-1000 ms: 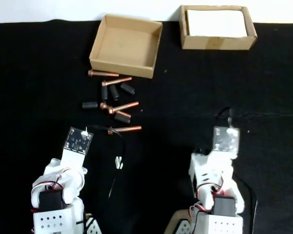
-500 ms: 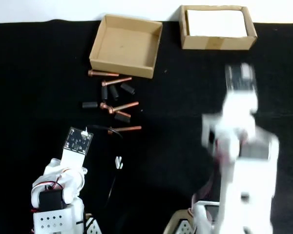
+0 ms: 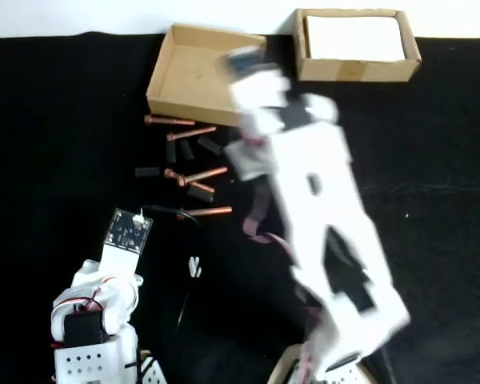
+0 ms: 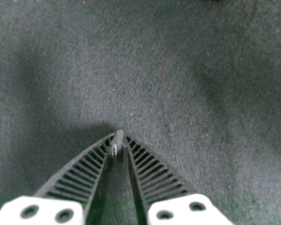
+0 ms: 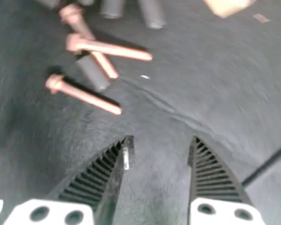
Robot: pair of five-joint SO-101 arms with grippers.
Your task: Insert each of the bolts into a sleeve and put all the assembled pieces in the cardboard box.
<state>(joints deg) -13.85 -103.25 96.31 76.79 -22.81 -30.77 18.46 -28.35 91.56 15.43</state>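
Note:
Several copper bolts point(image 3: 196, 175) and short black sleeves point(image 3: 200, 192) lie scattered on the black cloth just in front of the open cardboard box point(image 3: 162, 80). My right arm point(image 3: 312, 184) stretches across the table toward that pile. Its gripper point(image 5: 160, 140) hangs open above the cloth, a short way from the nearest bolt point(image 5: 83, 95), with two crossed bolts point(image 5: 110, 48) and a sleeve point(image 5: 91, 72) beyond. My left arm point(image 3: 104, 296) sits folded at the near left; its gripper point(image 4: 118, 138) is shut on nothing over bare cloth.
A second cardboard box point(image 3: 356, 70) with a white inside stands at the back right. A black cable point(image 3: 188, 218) loops across the cloth near the closest bolt point(image 3: 206, 212). The cloth right of the pile is bare.
The right arm has unfolded from its rest pose at the near right and swung up and left across the table to the pile. The left arm has kept still.

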